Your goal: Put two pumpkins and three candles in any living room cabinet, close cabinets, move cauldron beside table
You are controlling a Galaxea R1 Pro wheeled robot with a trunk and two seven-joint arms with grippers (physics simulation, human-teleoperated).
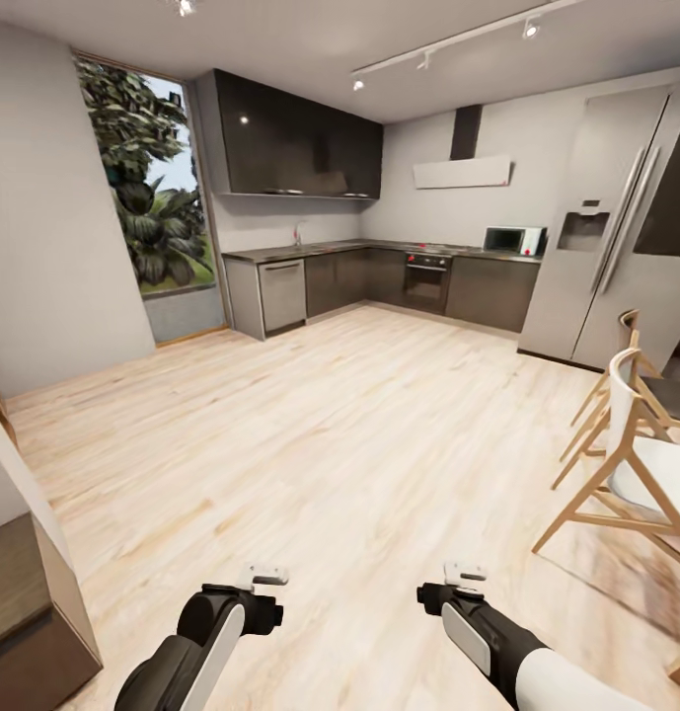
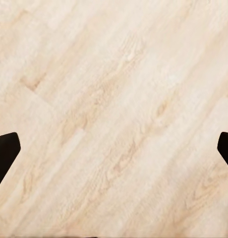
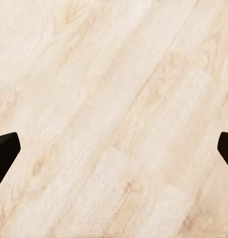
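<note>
— Two hands, both empty: what are you doing with them?

— Carrying nothing. My left hand [image 1: 267, 574] and my right hand [image 1: 465, 572] hang low in front of me over the pale wood floor [image 1: 330, 444]. At each wrist I see dark fingertips [image 2: 5, 151] set far apart at the two edges, with bare planks between them, so I judge both hands spread wide.

— Where are the pumpkins, candles, cauldron?

— I cannot place them from here. I'm facing the kitchen: grey kitchen cabinets [image 1: 478, 286] at twelve o'clock, the fridge [image 1: 606, 257] at two, wooden chairs [image 1: 626, 464] at three, a tall window [image 1: 152, 197] at eleven.

— So what's the step?

— Travelling, I'd say. To do it well I should turn the base away from the kitchen until the living room comes into sight, keep my arms tucked, and give the chairs a wide berth.

— Any container open?

— At eight o'clock, close beside me, stands a dark brown unit [image 1: 29, 612]. Whether it is the cabinet, and what it holds, I cannot tell. The kitchen fronts all look shut.
</note>
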